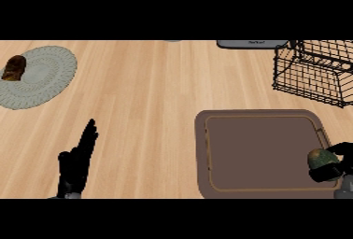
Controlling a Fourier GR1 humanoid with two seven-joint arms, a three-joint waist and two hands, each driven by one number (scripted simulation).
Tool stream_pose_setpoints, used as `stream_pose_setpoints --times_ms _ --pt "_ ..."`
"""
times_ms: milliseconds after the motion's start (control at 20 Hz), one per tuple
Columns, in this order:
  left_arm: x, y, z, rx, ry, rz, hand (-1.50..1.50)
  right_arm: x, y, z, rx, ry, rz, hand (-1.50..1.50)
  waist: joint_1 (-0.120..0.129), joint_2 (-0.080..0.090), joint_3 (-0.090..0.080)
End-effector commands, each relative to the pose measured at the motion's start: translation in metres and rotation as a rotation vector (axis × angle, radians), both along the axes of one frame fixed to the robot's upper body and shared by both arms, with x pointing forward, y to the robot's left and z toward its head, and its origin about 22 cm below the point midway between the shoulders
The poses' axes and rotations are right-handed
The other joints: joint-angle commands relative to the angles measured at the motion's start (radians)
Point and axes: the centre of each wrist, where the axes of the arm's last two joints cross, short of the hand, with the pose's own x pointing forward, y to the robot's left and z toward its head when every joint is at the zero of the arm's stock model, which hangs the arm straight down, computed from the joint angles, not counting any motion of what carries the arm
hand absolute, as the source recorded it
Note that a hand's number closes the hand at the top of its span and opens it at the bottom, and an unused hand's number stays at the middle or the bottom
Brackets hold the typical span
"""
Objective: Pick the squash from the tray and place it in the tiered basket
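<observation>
One squash (322,158) — right hand (335,163) curled round it over one tray (265,151); left hand (77,158) straight-fingered.

this is a kitchen, shown by the pale wooden counter top (158,93) with its long plank grain running across the whole view. on it sit household things for serving and storing food: a brown rectangular tray with rounded corners and a raised rim (201,154), a black wire tiered basket (310,74) at the far right, and a round grey-green woven placemat (41,77) at the far left with a small dark brown food item (14,68) lying on its edge. a flat grey object (251,44) shows partly at the far edge, too cut off to identify.
</observation>
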Motion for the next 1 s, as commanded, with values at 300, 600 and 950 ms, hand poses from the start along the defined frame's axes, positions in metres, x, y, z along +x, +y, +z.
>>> stream_pose_setpoints --times_ms 300,600,950 --pt "-0.012 0.002 -0.015 0.006 0.04 0.012 0.0 -0.004 -0.096 0.058 -0.016 -0.044 0.737 1.5 0.005 0.013 0.017" --pt "-0.007 -0.003 -0.005 -0.003 0.022 0.008 0.0 -0.016 -0.184 0.107 0.123 -0.389 0.722 1.5 0.002 0.008 0.015" --pt "-0.009 -0.002 -0.015 -0.014 0.041 0.012 0.0 -0.041 -0.243 0.204 0.141 -0.721 0.704 1.5 -0.006 0.007 0.011"
